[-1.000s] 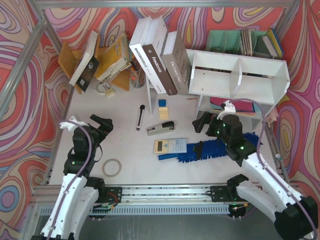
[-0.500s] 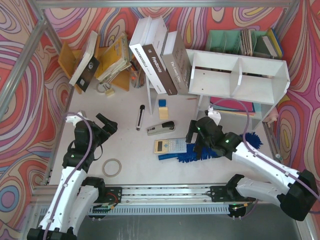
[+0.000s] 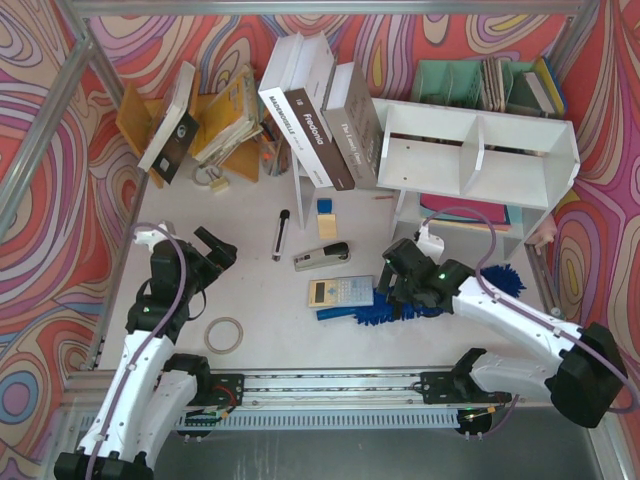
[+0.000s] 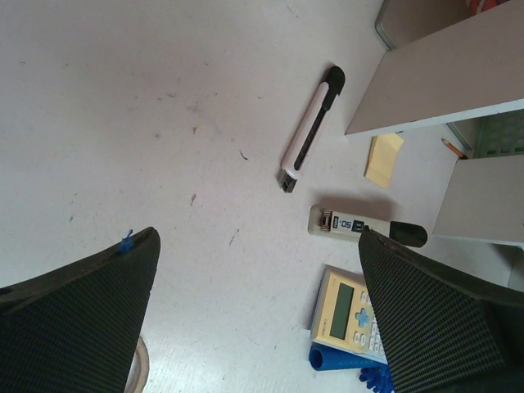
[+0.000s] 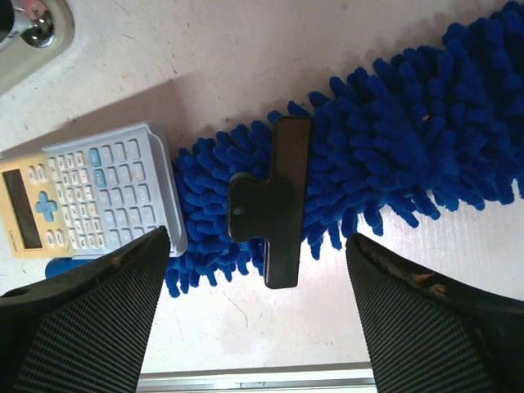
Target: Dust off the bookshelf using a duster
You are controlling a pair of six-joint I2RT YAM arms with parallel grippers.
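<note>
Lab test cell: aluminium frame (image 3: 45, 130), swirl-print backdrop walls (image 3: 40, 300).

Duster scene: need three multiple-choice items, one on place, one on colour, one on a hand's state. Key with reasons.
1. The duster lies: A) on the table near the bookshelf; B) in a shelf compartment; C) atop the shelf.
2. Its head is: A) green; B) blue; C) white.
3. The right hand is: A) shut, empty; B) shut on the duster; C) open over the duster.
Key: A, it rests flat on the tabletop; B, blue bristles show in both views; C, fingers are spread either side of it.
</note>
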